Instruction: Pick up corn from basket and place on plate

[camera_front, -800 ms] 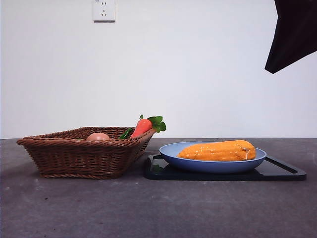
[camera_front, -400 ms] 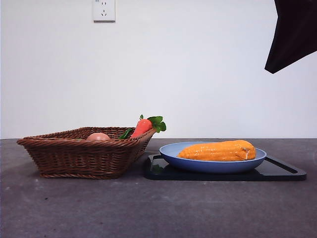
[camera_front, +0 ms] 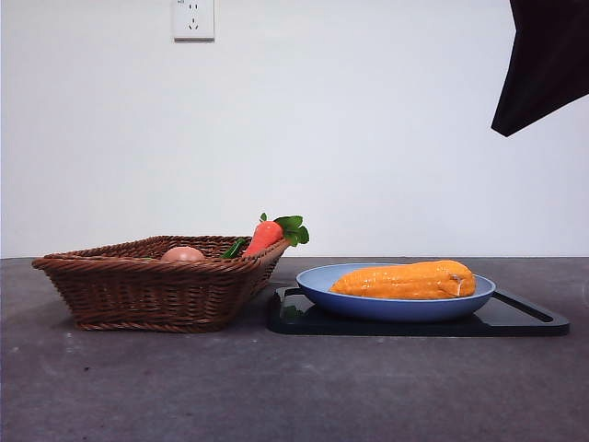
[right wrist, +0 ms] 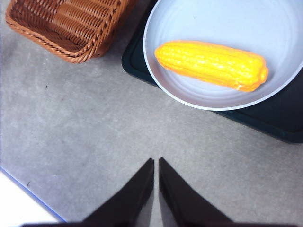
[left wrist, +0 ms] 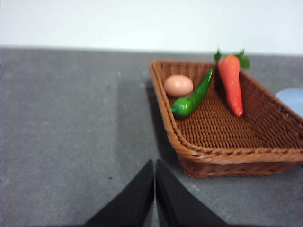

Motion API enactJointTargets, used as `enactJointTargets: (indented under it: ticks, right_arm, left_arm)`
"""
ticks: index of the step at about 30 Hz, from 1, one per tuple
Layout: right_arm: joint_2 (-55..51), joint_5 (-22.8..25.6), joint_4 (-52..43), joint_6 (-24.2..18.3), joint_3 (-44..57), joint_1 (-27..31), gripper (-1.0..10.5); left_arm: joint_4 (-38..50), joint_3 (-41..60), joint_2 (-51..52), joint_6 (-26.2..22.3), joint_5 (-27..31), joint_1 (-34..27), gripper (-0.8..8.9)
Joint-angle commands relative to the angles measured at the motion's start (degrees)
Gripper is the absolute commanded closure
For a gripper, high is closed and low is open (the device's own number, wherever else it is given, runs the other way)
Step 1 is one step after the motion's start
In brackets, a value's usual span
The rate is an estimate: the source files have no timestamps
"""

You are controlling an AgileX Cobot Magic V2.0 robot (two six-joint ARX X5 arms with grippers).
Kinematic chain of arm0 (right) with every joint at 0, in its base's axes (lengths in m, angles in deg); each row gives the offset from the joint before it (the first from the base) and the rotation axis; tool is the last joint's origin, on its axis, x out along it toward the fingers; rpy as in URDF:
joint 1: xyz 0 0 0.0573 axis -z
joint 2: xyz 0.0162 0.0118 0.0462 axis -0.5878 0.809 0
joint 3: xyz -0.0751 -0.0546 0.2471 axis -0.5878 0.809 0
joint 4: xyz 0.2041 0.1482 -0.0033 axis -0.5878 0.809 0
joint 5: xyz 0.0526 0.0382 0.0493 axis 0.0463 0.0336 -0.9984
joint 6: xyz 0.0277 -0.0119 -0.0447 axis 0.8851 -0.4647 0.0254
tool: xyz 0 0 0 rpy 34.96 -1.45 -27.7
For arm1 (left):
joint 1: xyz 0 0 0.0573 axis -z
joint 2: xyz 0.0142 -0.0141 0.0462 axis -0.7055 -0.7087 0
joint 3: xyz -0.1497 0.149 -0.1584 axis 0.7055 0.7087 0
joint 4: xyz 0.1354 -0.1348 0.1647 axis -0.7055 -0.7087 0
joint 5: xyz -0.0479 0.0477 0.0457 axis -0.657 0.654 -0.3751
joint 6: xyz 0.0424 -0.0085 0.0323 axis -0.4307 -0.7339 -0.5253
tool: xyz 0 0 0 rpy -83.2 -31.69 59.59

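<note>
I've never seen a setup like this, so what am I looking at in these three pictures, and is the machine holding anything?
This is a two-armed robot at a grey table. One picture looks level across the table; the other two come from cameras on the arms' wrists, looking down past each arm's black pincers.

The left gripper is shut and empty, near a wicker basket. In the basket lie a carrot, a green pepper and a small egg-like item.

The right gripper is also shut and empty, above the table near a blue plate. The corn lies on that plate, which sits on a black tray.

Nothing is held; the corn is already on the plate.
</note>
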Motion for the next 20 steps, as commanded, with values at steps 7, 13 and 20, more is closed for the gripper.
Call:
enactJointTargets:
  ticks: [7, 13, 20]
  right_arm:
    - [0.5, 0.1, -0.4, 0.5, -0.2, -0.2, 9.4]
    - [0.5, 0.1, -0.4, 0.5, -0.2, -0.2, 9.4]
    - [0.5, 0.1, -0.4, 0.5, -0.2, -0.2, 9.4]
  left_arm:
    - [0.2, 1.6, 0.1, 0.2, 0.2, 0.0, 8.09]
    - [0.4, 1.6, 0.1, 0.2, 0.1, 0.0, 8.09]
    - [0.4, 1.6, 0.1, 0.2, 0.1, 0.0, 8.09]
